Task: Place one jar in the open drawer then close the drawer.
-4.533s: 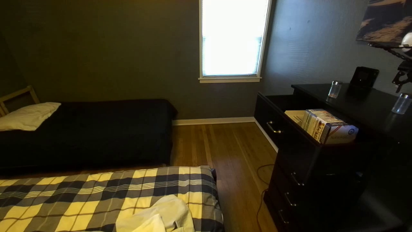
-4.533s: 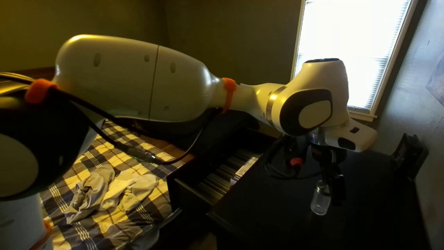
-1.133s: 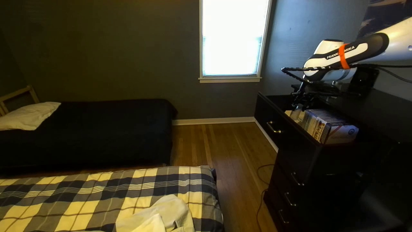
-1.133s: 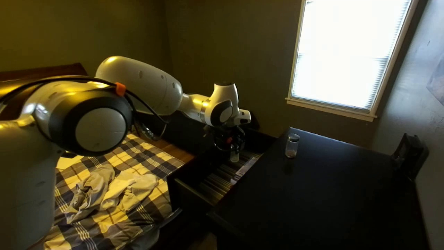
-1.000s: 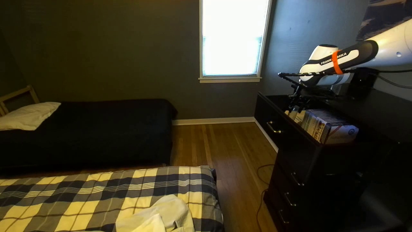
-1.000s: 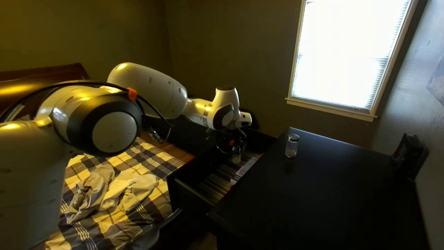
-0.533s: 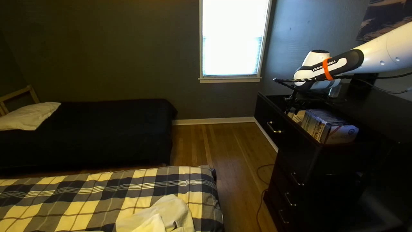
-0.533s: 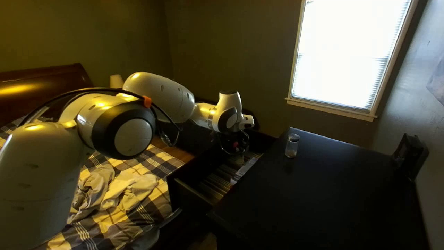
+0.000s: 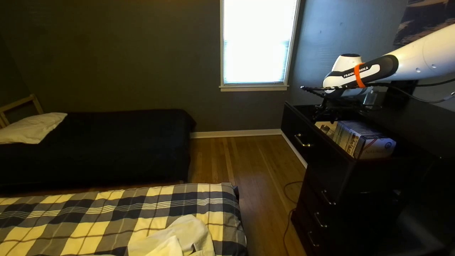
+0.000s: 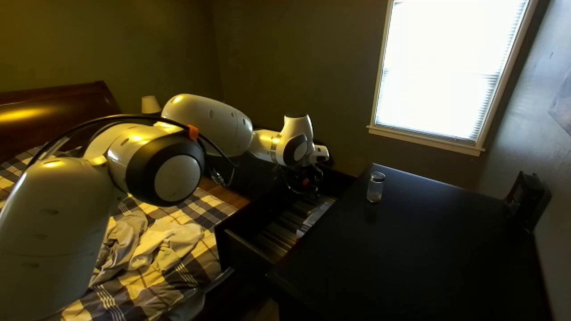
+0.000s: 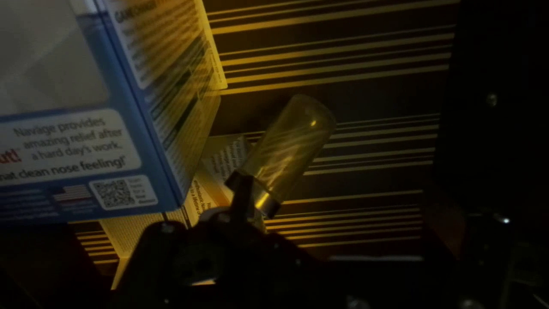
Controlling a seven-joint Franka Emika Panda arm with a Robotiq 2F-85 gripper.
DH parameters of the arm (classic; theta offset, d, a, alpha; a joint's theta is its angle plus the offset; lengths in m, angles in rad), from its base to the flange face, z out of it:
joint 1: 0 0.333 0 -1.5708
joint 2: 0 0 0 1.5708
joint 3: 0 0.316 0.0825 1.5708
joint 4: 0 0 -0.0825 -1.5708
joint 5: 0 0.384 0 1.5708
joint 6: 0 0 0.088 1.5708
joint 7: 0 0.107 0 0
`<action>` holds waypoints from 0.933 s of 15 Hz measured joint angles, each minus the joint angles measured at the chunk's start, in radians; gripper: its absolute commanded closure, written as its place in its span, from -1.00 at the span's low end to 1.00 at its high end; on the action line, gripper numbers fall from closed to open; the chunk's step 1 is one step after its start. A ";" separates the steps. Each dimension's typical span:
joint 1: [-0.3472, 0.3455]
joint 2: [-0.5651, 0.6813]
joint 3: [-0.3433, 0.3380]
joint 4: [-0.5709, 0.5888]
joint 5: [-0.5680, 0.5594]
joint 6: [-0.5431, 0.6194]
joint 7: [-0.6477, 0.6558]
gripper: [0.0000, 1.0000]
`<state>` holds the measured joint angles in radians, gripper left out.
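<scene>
A clear glass jar with a metal lid (image 11: 296, 141) is inside the open drawer (image 9: 321, 156), tipped over on the striped floor beside a box. I cannot tell if it lies flat or leans. Its lid (image 9: 325, 128) shows below the fingers in an exterior view. My gripper (image 9: 324, 119) is open just above it, over the drawer. In the wrist view a dark finger (image 11: 242, 197) crosses in front of the lid; touching or apart cannot be told. A second jar (image 10: 375, 188) stands upright on the chest top (image 10: 401, 249).
A white and blue box (image 9: 376, 148) stands in the drawer, also in the wrist view (image 11: 68, 165). A black device (image 10: 528, 200) stands on the chest top. The drawer handle (image 9: 302, 140) faces the floor and the plaid bed (image 9: 117, 217). A cord (image 9: 288, 227) lies on the floor.
The gripper carried the jar from the chest top to the drawer and lowered it. Since half a second ago it has opened, let the jar go and risen slightly; the jar has tipped over.
</scene>
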<state>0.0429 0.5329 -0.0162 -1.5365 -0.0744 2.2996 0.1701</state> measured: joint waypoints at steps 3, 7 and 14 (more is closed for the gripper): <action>0.006 -0.017 0.004 0.036 0.001 -0.020 0.000 -1.00; 0.022 -0.096 0.012 0.066 0.000 -0.021 -0.017 -1.00; 0.009 -0.211 0.073 0.068 0.089 -0.209 -0.274 -1.00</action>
<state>0.0516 0.3222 0.0573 -1.4685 0.0148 2.0902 -0.1036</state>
